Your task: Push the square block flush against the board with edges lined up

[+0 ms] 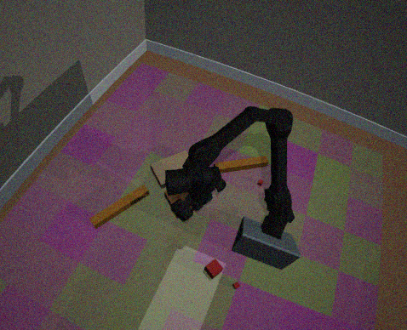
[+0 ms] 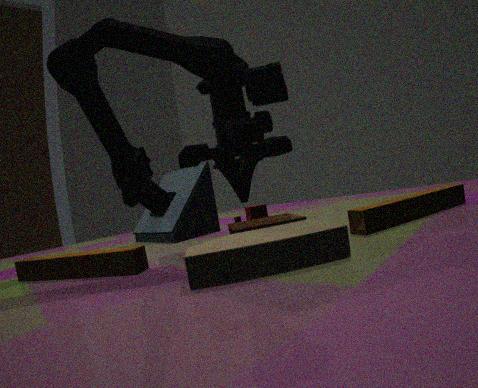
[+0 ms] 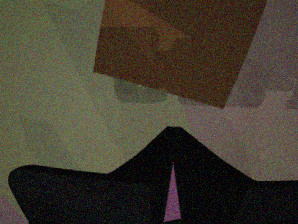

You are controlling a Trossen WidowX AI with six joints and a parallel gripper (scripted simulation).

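A thin brown square block (image 3: pixel 180 50) (image 2: pixel 266 221) lies flat on the floor; in the top view only its edge (image 1: pixel 174 198) shows under my wrist. A thicker tan slab (image 1: pixel 168 167) (image 2: pixel 268 255) lies just beyond it, with a small gap between them. Two long orange boards lie farther out, one (image 1: pixel 119 206) (image 2: pixel 81 262) on the left and one (image 1: pixel 243 163) (image 2: pixel 406 207) towards the arm's far side. My gripper (image 1: pixel 184 212) (image 2: pixel 243 198) (image 3: pixel 173 133) is shut and empty. It points down and hovers a little above the floor, just off the brown block's near edge.
The grey robot base (image 1: pixel 265 247) (image 2: pixel 181 215) stands close behind the gripper. A red cube (image 1: pixel 214 268) (image 2: pixel 256 211) and two tiny red cubes (image 1: pixel 236 285) (image 1: pixel 260 182) lie on the chequered floor. Walls close off the back and left.
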